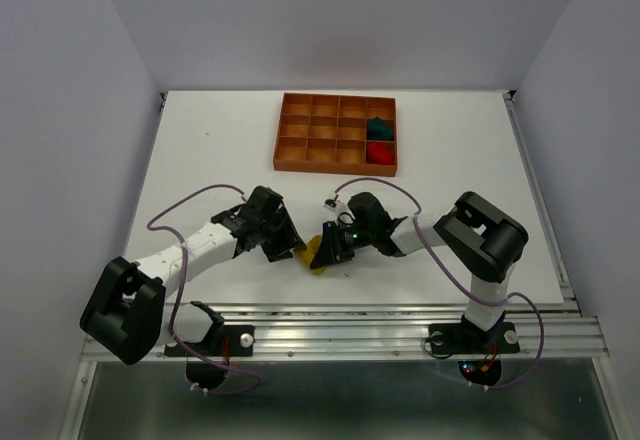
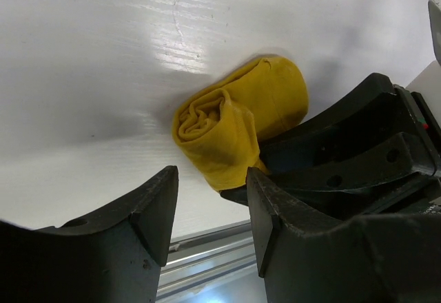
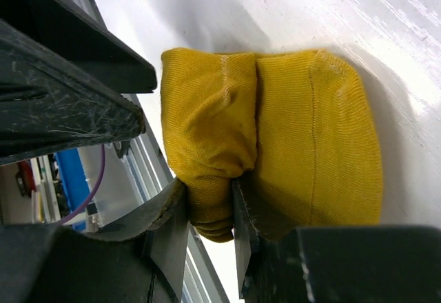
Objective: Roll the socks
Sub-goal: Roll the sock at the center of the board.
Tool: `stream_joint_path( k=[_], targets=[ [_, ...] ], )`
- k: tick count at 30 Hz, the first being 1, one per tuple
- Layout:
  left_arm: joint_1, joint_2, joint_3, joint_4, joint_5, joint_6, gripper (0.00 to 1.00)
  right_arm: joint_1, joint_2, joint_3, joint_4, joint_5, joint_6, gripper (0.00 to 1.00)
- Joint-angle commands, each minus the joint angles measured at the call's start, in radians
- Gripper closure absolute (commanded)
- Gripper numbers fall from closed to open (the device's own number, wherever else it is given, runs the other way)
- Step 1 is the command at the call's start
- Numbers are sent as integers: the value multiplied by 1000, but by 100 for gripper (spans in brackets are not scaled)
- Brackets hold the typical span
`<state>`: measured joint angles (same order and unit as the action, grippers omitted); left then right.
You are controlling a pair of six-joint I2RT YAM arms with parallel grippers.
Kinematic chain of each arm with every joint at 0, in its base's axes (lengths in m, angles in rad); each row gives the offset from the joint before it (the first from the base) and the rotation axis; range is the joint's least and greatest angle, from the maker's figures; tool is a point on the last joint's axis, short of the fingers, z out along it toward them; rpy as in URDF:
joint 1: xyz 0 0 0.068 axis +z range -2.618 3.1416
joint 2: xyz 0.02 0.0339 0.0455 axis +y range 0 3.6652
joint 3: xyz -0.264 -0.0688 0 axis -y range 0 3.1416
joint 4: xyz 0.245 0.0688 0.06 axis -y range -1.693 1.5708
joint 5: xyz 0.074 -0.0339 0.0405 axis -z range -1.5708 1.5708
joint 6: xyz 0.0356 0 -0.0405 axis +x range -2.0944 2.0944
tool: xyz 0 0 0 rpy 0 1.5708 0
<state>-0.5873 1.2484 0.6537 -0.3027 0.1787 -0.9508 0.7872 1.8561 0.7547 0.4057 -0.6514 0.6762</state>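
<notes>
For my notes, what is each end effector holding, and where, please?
Right end effector pinches the yellow sock by its rolled end; left end effector holds nothing.

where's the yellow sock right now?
Top view: the yellow sock lies near the front edge of the table, about centre, between both grippers. The right gripper pinches a fold of it; the left gripper is open beside it.

From above, mostly hidden behind left gripper (image 1: 288, 248) and right gripper (image 1: 328, 248): yellow sock (image 1: 318, 258). Too small to show any pattern: teal sock (image 1: 378, 126), red sock (image 1: 379, 151). In right wrist view, pinched out of sight: sock's lower fold.
</notes>
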Motion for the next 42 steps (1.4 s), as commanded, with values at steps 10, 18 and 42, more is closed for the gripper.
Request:
stream_joint_path(
  k=[10,18,42],
  targets=[
    [-22,77,-35,88,38,17,46,-23,98,-40,-176,29,8,99],
    [-48,166,-17,108,4,6,55,-32,98,-26,-177,13,-24,98],
    [-108,284,93,-73,-111,-19,100,26,-394,23,-403,383,-382,39]
  ],
)
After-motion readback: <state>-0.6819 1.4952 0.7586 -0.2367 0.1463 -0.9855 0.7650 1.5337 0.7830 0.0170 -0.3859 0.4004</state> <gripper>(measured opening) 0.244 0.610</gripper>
